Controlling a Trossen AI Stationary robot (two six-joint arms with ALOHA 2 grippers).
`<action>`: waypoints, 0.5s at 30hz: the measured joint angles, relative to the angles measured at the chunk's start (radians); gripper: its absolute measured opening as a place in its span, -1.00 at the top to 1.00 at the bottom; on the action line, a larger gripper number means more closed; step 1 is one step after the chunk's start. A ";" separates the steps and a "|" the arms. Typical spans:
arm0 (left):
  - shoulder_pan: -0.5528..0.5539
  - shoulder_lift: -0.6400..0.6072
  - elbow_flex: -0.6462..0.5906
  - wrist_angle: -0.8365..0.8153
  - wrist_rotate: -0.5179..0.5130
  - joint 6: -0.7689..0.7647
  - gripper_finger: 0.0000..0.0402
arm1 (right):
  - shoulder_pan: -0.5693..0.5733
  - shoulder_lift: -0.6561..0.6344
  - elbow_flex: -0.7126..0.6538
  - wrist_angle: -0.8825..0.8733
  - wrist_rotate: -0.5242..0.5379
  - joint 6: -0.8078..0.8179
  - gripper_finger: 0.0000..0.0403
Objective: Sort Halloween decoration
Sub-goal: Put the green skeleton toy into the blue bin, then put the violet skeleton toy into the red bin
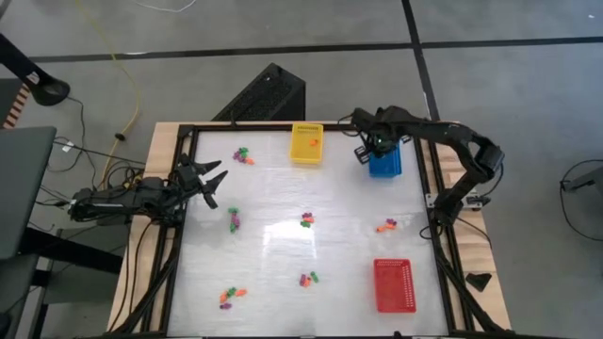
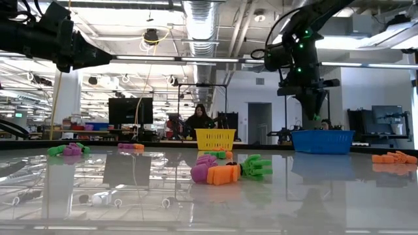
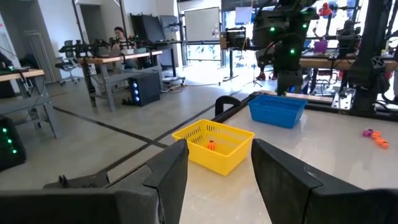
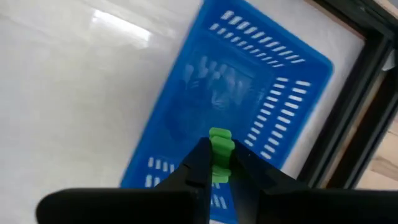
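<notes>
The pale, glossy tabletop (image 1: pixel 283 235), framed in black rails on wood, mirrors the ceiling lights of an open workshop where a person (image 2: pixel 198 119) sits among desks and monitors; it carries a yellow basket (image 1: pixel 306 143) holding one orange piece, a blue basket (image 1: pixel 384 162), a red basket (image 1: pixel 394 284), and small clusters of trinkets (image 1: pixel 307 220) scattered well apart. The right hand (image 4: pixel 214 169) hangs over the blue basket, pinching a green trinket (image 4: pixel 219 155). The left hand (image 1: pixel 213 182) waits partly open and empty at the tabletop's left edge.
</notes>
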 joint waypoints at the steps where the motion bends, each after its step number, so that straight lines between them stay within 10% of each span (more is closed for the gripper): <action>1: 0.000 0.000 0.000 0.000 0.000 0.004 0.16 | -0.007 0.000 0.000 0.002 0.000 -0.003 0.66; 15: 0.000 0.000 0.000 0.000 0.000 0.011 0.16 | -0.014 0.000 0.000 0.003 0.049 -0.027 -0.07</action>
